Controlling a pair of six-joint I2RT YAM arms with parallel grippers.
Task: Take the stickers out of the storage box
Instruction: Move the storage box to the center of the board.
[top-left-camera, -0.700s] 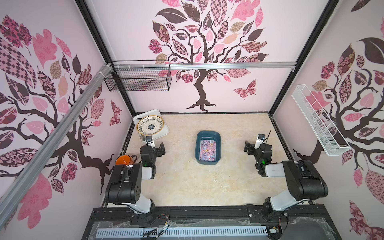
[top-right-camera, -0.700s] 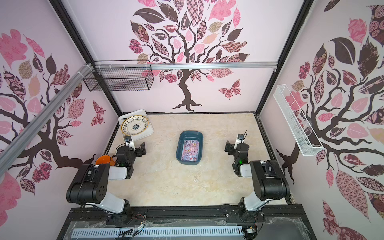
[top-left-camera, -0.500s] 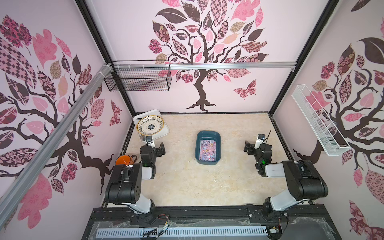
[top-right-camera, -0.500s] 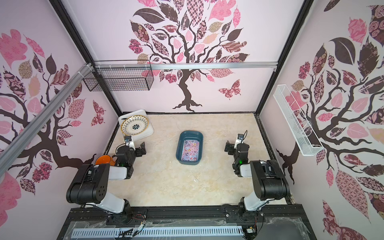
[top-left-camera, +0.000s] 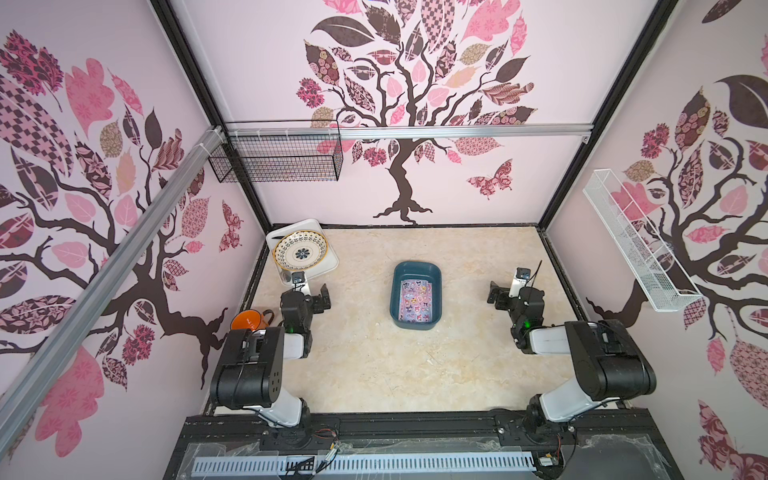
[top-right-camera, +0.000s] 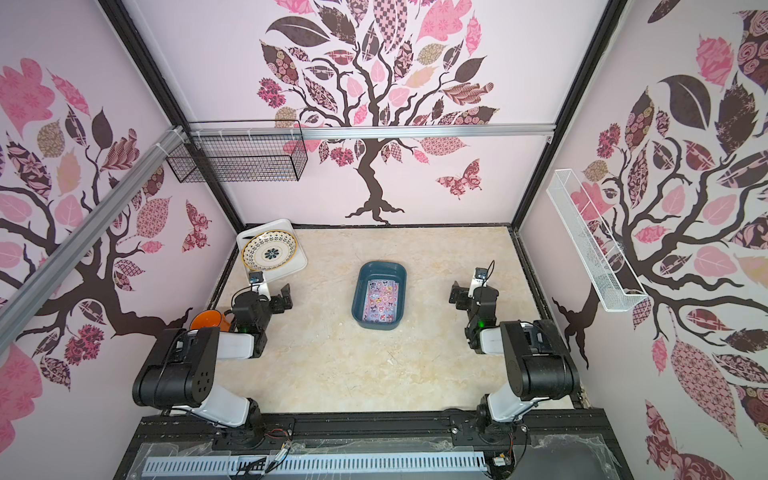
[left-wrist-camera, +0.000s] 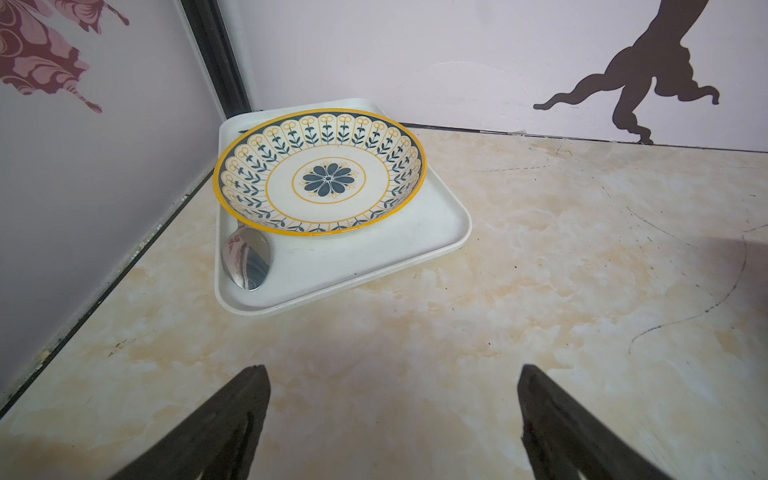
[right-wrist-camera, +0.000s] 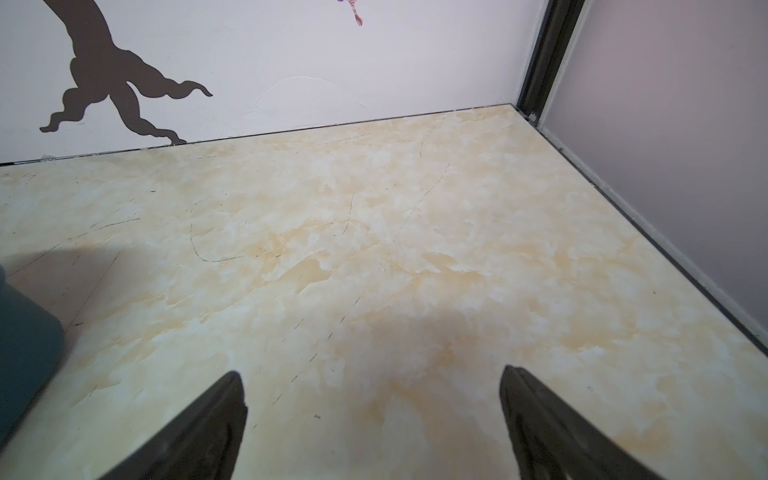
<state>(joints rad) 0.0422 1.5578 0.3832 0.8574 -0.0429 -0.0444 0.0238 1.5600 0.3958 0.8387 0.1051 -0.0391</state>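
The dark teal storage box (top-left-camera: 399, 320) (top-right-camera: 360, 318) sits in the middle of the marble table in both top views. The pink stickers (top-left-camera: 417, 301) (top-right-camera: 381, 301), printed with small cartoon figures, lie flat inside it. My left gripper (top-left-camera: 311, 291) (top-right-camera: 272, 293) hovers to the left of the box, open and empty, its fingers wide apart over bare table in the left wrist view (left-wrist-camera: 392, 374). My right gripper (top-left-camera: 509, 291) (top-right-camera: 469, 291) is on the box's right side, also open and empty (right-wrist-camera: 370, 374). A corner of the box (right-wrist-camera: 25, 332) shows in the right wrist view.
A white tray (top-left-camera: 328, 266) (left-wrist-camera: 374, 249) in the far left corner carries a patterned plate (top-left-camera: 300, 251) (left-wrist-camera: 320, 174) and a spoon (left-wrist-camera: 247, 259). An orange cup (top-left-camera: 248, 321) stands by the left arm. A black wire basket (top-left-camera: 276, 162) and a white one (top-left-camera: 636, 245) hang on the walls.
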